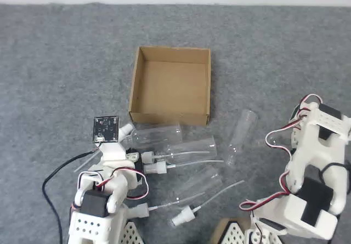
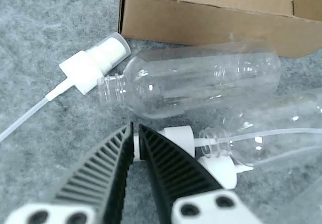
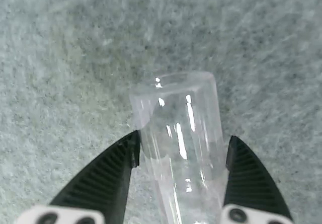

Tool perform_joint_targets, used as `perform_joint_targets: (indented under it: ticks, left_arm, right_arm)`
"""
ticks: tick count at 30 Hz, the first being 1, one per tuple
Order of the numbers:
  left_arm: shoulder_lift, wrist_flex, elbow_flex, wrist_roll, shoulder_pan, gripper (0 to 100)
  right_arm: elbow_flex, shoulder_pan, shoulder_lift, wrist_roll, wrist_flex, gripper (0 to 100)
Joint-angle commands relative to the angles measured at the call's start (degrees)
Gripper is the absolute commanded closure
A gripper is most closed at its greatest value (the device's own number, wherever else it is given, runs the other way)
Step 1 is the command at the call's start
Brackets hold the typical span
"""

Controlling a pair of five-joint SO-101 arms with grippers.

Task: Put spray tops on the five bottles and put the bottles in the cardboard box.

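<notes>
Your left gripper [image 2: 135, 131] has its jaws almost together, and a sliver of white between them suggests they are pinched on the edge of a spray top [image 2: 177, 139]. That top lies just ahead of the tips. Its tube runs into the neck of a lying bottle [image 2: 261, 143], but the collar is not yet down on the threads. The grip is thin, so if you push, the top may twist out of the jaws. Nothing steadies that bottle, so it may also roll off and draw the tube back out.

Beyond the tips, an open-necked bottle [image 2: 201, 83] lies against the wall of the cardboard box [image 2: 201, 22], with 1 loose spray top [image 2: 95, 63] beside its neck. A wide swing could knock either one away.

Your right gripper [image 3: 183, 138] is spread wide, with 1 clear bottle [image 3: 176, 108] between the jaws, and both seem to press its sides. The bottle's closed end points away from the gripper, over the grey mat. The wall is smooth and thin, so a harder squeeze could buckle it or shoot the bottle out forwards. A slack hold would let it slide when you tilt the wrist.
</notes>
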Motion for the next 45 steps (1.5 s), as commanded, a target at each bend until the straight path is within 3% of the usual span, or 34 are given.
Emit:
perform_joint_targets:
  ticks: [1, 11, 29, 45]
  left_arm:
    - [-0.88, -0.35, -0.66, -0.44, -0.18, 99]
    - [-0.88, -0.35, -0.66, -0.44, -0.18, 99]
    - [-0.88, -0.35, -0.66, -0.44, -0.18, 99]
    - [-0.88, -0.35, -0.66, -0.44, -0.18, 99]
  right_arm:
    - [-0.7, -1.19, -1.36, 3.52, -0.57, 77.5]
    - [-0.7, -3.3, -1.36, 3.34, 0.75, 56.7]
    - [-2.02, -11.3, -15.43, 3.87, 12.97, 56.6]
    - [-2.02, -11.3, -20.97, 19.78, 14.2, 56.7]
